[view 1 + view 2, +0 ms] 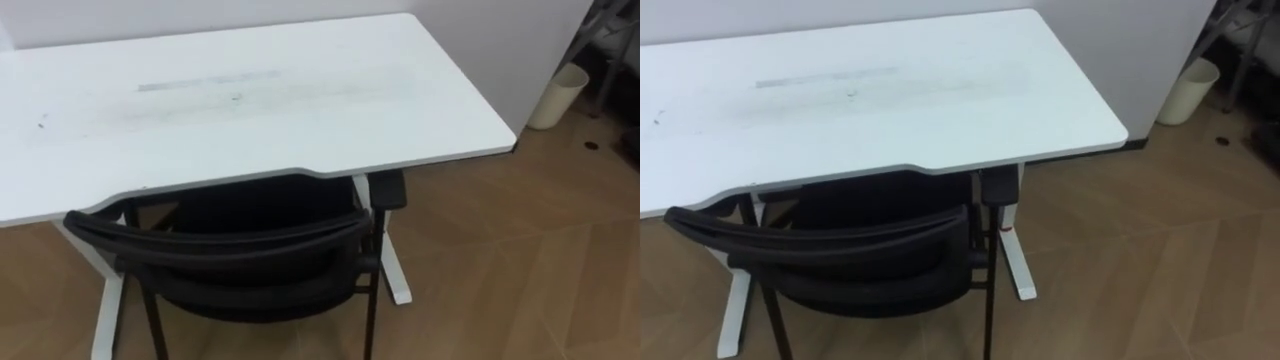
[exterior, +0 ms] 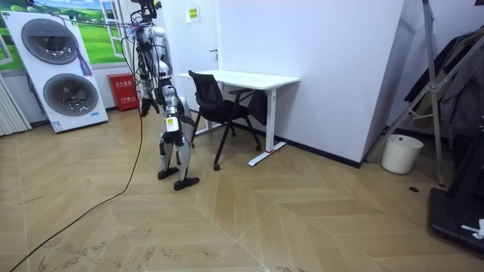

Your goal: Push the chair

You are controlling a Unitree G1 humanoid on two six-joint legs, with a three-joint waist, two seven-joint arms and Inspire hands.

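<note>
A black chair (image 1: 215,240) with a curved backrest stands just before me. Its seat (image 1: 870,285) is partly tucked under the front edge of the white desk (image 1: 250,100). In the room view I stand close behind the chair (image 2: 215,102), on its left side, facing the desk (image 2: 253,78). My hands (image 2: 181,105) are held low in front of my body near the backrest, too small there to read.
The desk's white legs (image 1: 395,270) stand on the wooden floor. A white bin (image 1: 555,95) sits by the wall at the right. In the room view, stacked washing machines (image 2: 64,72) and a red box (image 2: 125,91) stand behind me, a dark rack (image 2: 454,113) far right.
</note>
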